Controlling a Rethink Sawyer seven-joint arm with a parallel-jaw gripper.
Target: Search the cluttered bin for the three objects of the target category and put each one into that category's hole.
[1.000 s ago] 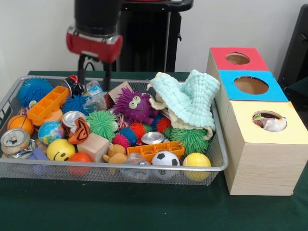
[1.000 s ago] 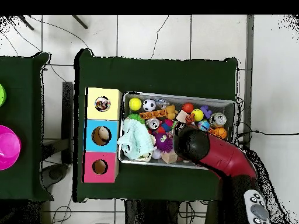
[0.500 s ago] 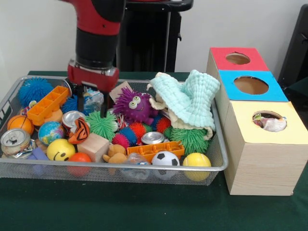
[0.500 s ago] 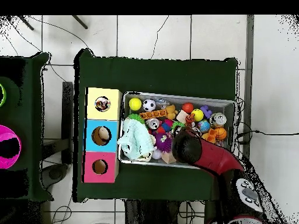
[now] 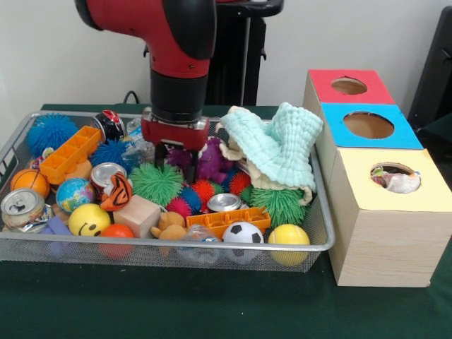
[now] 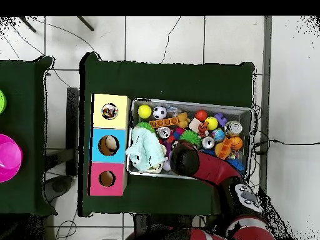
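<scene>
gripper (image 5: 174, 161) low in the wire bin (image 5: 212, 244), fingers apart, one dark finger (image 5: 159, 154) on each side of the gap, nothing between them. it hangs right over the purple fuzzy toy (image 5: 208, 158), which is mostly hidden behind the red wrist; only purple fuzz shows either side. whether the tips touch the toy, cannot tell. from overhead the arm (image 6: 200, 164) covers the bin's near middle, gripper itself hidden under it.

around the gripper: green spiky ball (image 5: 157, 183) just beside it, blue spiky ball (image 5: 111, 152) a bit further off, small red spiky ball (image 5: 203, 190) below the purple toy. pale mint knitted cloth (image 5: 277, 145) heaped at the box end of the bin, draped on a second green spiky ball (image 5: 282, 205).

front row of bin: smiley yellow ball (image 5: 88, 219), wooden block (image 5: 137, 215), soccer ball (image 5: 243, 234), plain yellow ball (image 5: 288, 236). crushed can (image 5: 21, 207) and globe ball (image 5: 74, 193) at the far end from the boxes. orange tray (image 5: 70, 154) along that side too.

three boxes in a row beside the bin, each with a round hole on top: red box (image 5: 347, 86), blue box (image 5: 367, 126), yellow box (image 5: 392, 185). the yellow one's hole has something pale inside; the other two look bare.
</scene>
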